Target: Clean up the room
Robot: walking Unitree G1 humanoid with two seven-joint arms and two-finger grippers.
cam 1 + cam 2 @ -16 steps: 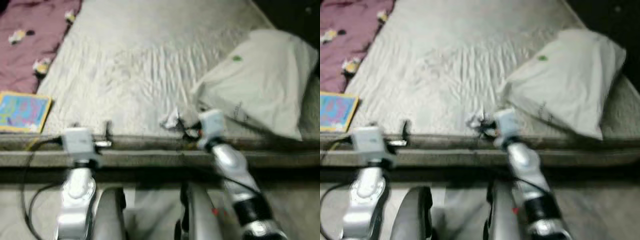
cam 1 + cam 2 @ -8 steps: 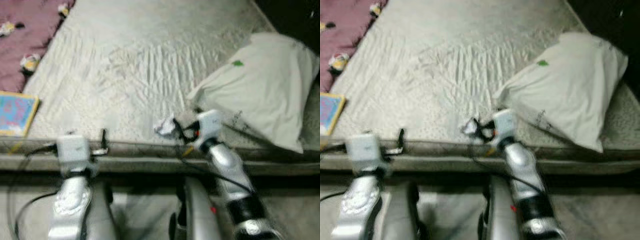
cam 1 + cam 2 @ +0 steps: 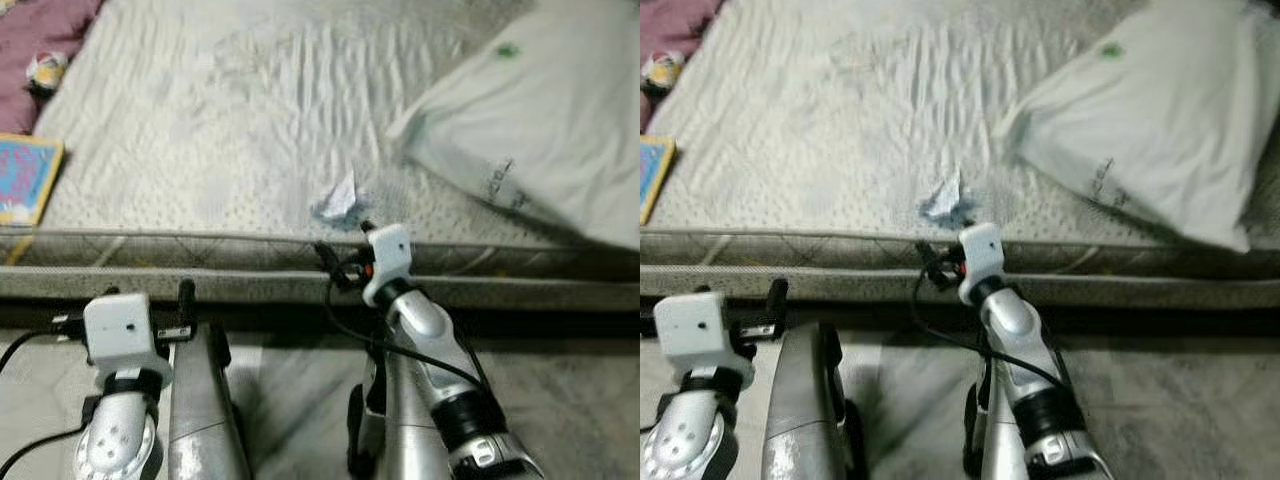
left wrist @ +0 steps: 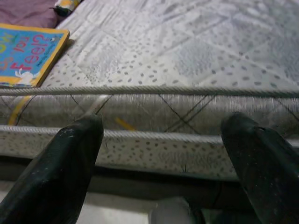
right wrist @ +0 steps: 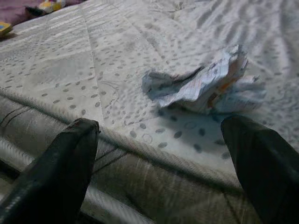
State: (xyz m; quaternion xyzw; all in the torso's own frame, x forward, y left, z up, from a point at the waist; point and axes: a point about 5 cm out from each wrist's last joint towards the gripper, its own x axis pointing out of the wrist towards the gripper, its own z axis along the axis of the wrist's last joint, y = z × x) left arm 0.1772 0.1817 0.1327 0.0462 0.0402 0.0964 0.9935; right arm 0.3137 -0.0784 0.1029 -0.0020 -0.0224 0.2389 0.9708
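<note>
Along the grey dotted quilted mattress (image 3: 200, 150), the right gripper (image 5: 163, 154) hovers fingers apart at its edge, just short of a crumpled white printed paper scrap (image 5: 205, 84), beside a large white pillow (image 3: 540, 130) and a distant colourful book (image 4: 23, 53).

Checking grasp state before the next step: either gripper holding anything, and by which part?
Nothing held. Right gripper is open, short of the crumpled paper lying on the mattress. Left gripper is open at the mattress edge.

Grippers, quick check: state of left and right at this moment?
Left gripper: open, empty, facing the mattress edge.
Right gripper: open, empty, just short of the crumpled paper.
</note>
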